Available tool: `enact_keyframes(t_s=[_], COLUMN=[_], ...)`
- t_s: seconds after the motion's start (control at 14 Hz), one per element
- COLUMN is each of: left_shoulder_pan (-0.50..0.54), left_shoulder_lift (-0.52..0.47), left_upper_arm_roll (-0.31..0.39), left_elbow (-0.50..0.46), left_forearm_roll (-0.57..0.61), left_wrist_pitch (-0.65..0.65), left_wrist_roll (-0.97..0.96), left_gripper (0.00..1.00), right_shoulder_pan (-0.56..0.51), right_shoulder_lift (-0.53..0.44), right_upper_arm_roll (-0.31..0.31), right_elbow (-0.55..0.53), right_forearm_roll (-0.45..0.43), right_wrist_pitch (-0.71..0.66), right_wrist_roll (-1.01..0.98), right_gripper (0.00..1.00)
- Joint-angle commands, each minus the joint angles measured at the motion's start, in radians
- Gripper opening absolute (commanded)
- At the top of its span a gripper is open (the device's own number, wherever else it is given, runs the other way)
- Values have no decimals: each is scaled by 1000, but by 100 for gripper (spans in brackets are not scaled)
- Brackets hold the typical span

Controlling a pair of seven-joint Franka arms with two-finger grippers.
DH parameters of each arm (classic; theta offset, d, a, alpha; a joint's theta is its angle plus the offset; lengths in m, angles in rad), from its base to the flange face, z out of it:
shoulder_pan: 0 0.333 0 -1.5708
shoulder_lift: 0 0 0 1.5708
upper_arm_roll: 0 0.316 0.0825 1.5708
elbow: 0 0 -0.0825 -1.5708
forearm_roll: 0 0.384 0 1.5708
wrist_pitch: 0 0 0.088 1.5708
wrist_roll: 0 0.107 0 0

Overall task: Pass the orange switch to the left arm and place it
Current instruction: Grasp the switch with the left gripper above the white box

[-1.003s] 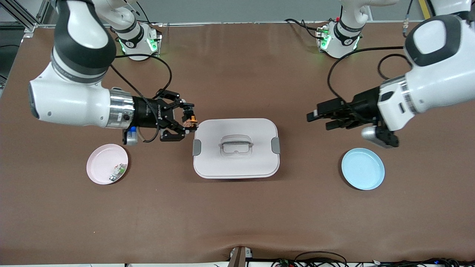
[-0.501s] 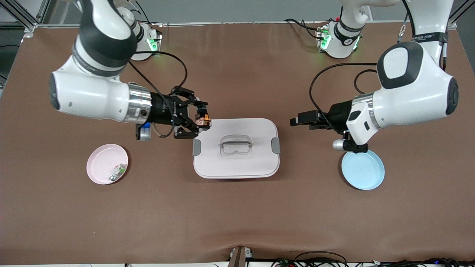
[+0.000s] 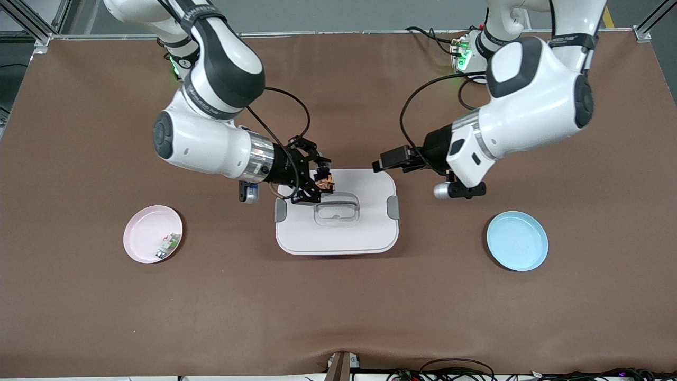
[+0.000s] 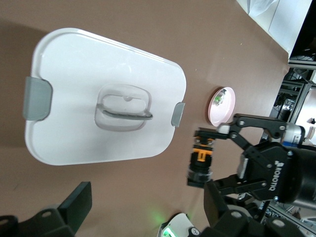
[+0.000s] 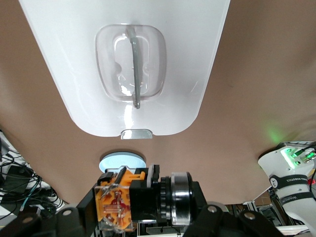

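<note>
My right gripper (image 3: 320,181) is shut on the orange switch (image 3: 324,182), a small black and orange part, and holds it over the white box (image 3: 338,233) near the middle of the lid's edge on the arms' side. In the right wrist view the switch (image 5: 133,200) sits between the fingers of my right gripper (image 5: 140,207), with the box (image 5: 64,49) below. My left gripper (image 3: 384,161) is open and empty, over the box's corner at the left arm's end. The left wrist view shows my left gripper (image 4: 147,207), the box (image 4: 74,133) and the switch (image 4: 201,160) in the right gripper.
A pink plate (image 3: 140,235) holding a small whitish-green part (image 3: 166,244) lies toward the right arm's end. A blue plate (image 3: 517,241) lies toward the left arm's end. The box has grey latches (image 3: 393,207) and a recessed handle (image 3: 337,207).
Both arms have swung in toward the box. The right gripper has carried the switch from beside the box's edge to over its lid. The left gripper has moved to the box's corner.
</note>
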Motion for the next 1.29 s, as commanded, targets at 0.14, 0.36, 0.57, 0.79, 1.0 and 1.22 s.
enact_keyframes(t_s=[0.14,0.36,0.57,0.79,1.0,1.22], left_shoulder_pan=[-4,-45,-77,-88,-90,-90], left_shoulder_lift=[-17,12,31,46,51,51], left_upper_arm_roll=[-82,-89,-89,-89,-89,-89], left_elbow=[-116,-118,-118,-118,-118,-118], left_forearm_roll=[-43,-46,-44,-44,-44,-44], left_wrist_pitch=[211,274,309,334,334,334], left_wrist_roll=[-4,-19,-85,-85,-87,-89], left_gripper=[100,100,100,100,100,64], right_shoulder_pan=[37,57,71,84,86,86], right_shoulder_lift=[54,69,72,80,80,81], right_upper_arm_roll=[-13,-13,-13,-13,-11,-11], right_elbow=[78,92,103,116,116,116], right_forearm_roll=[-17,-17,-17,-17,-15,-15], right_wrist_pitch=[0,27,47,47,47,47], right_wrist_roll=[73,100,119,139,139,137], right_gripper=[0,0,0,0,0,0])
